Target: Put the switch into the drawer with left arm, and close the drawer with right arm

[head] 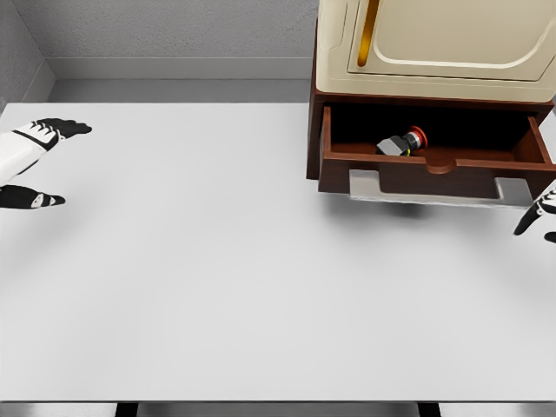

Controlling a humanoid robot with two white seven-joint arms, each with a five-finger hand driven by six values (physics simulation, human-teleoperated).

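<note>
White table (217, 278) — one switch (402, 142) in one open drawer (434, 165); left hand (35, 161) fingers apart, right hand (540, 213) unclear.

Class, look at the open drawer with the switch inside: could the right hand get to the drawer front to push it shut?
Probably yes. The right hand sits just beside the drawer front's right end, with nothing between them.

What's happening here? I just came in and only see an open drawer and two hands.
The switch, a small grey box with a red button, already lies inside the open wooden drawer of the cabinet at the back right of the white table. Nothing is being held. The left hand sits at the far left edge, its fingers spread and empty. The right hand shows only partly at the right edge, just in front of the drawer, which has not yet been pushed shut.
</note>
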